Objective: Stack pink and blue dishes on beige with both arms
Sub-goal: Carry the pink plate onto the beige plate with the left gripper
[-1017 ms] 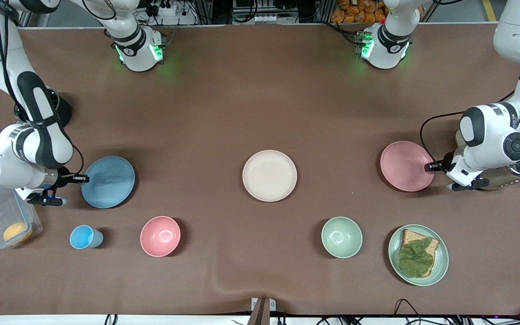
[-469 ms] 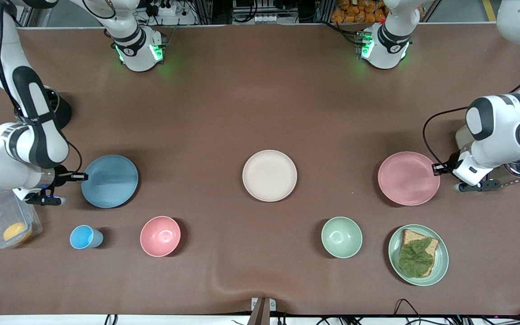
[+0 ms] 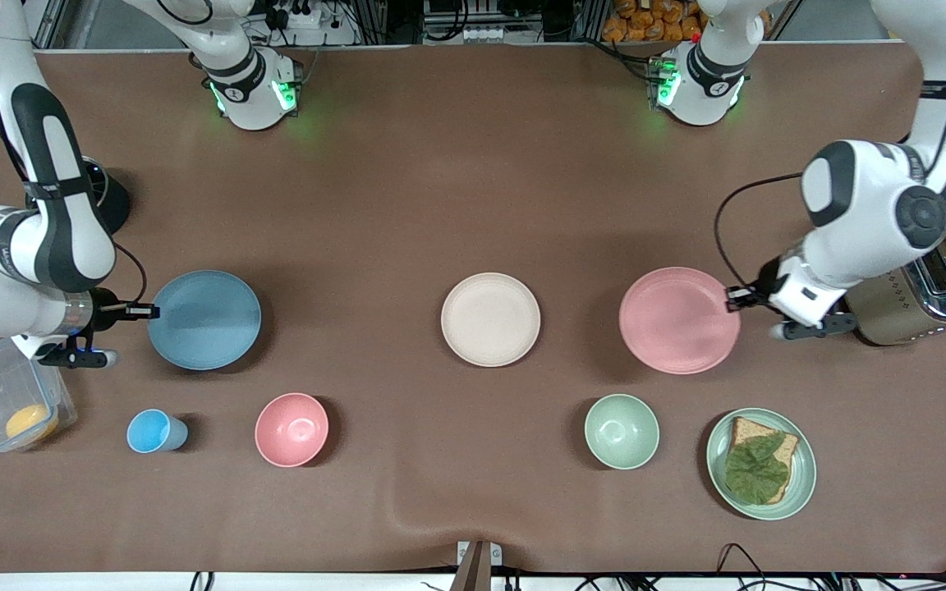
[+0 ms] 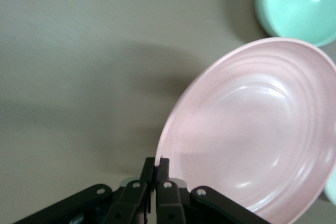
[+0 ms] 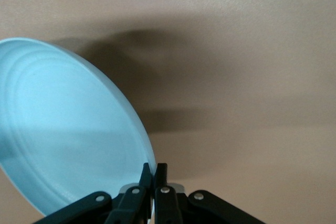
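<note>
Brown table (image 3: 407, 189) first: your right gripper (image 3: 150, 311) pinches the flat round light blue plate's (image 3: 204, 320) rim, lifted; the flat round cream-beige plate (image 3: 490, 319) waits mid-table; your left gripper (image 3: 734, 296) clamps the flat round pale pink plate (image 3: 678, 320), raised. Both look light, stiff, slippery; edge grips suit. Fingertip contact is visible.

The left arm (image 3: 867, 213) hides part of the toaster (image 3: 925, 300)
</note>
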### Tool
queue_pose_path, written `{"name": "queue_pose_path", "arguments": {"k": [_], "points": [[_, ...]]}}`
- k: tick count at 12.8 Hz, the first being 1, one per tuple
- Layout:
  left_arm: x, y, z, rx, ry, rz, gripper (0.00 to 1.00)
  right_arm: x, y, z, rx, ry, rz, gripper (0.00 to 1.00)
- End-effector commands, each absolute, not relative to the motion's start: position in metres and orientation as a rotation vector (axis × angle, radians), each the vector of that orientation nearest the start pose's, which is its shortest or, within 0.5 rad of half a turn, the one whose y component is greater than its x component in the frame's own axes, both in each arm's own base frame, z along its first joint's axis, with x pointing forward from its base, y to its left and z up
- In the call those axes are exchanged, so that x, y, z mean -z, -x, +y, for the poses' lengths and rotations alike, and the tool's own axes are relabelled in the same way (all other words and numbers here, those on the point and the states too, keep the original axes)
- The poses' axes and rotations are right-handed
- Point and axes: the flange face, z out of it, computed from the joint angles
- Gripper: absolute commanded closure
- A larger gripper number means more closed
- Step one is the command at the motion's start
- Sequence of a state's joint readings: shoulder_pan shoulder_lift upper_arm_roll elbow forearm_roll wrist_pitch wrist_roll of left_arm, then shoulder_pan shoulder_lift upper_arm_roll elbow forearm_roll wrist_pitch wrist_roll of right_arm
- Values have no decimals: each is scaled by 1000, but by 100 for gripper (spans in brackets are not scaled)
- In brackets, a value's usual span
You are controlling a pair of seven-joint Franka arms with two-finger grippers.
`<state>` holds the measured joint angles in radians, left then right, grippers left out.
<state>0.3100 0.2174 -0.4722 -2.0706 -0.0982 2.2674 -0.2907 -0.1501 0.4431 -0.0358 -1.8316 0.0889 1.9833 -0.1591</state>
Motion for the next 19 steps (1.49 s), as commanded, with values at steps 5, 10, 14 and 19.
{"name": "queue_pose_path", "arguments": {"k": [5,10,14,19], "points": [[-311,-551,-210,-159,3336,-533,100,-301,-597,-72,-442,2983,226,100],[-284,-523,-297,-155,3358,-662,100,-312,-597,-62,-451,2968,246,100],[-258,-506,-333,-160,3374,-695,100,-315,-596,-58,-463,2947,248,100],[-236,-502,-347,-139,3402,-669,100,-320,-596,-49,-470,2925,266,100]]}}
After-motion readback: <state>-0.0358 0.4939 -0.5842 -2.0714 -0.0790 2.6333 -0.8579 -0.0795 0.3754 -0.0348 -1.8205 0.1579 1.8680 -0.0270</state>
